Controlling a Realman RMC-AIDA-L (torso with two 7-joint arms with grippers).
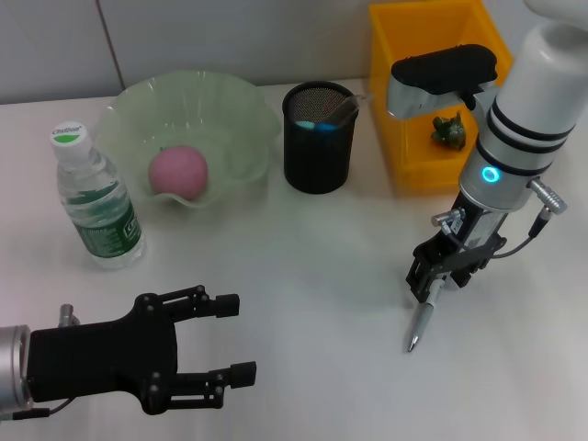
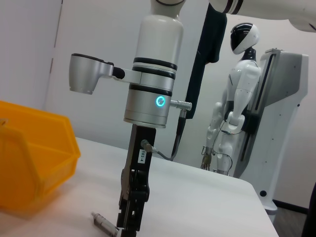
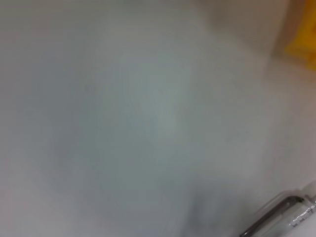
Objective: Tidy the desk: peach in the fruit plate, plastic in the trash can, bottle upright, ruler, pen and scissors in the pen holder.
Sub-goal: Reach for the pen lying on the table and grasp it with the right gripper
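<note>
Silver metal pen lies on white desk, under open right gripper. Pink peach in green fruit plate, clear bottle upright: done. Pen must reach black mesh holder. Left gripper spread wide, idle near front edge.

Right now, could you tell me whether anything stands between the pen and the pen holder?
Nothing visible does: the right gripper is at the pen, and bare table lies between it and the pen holder.
</note>
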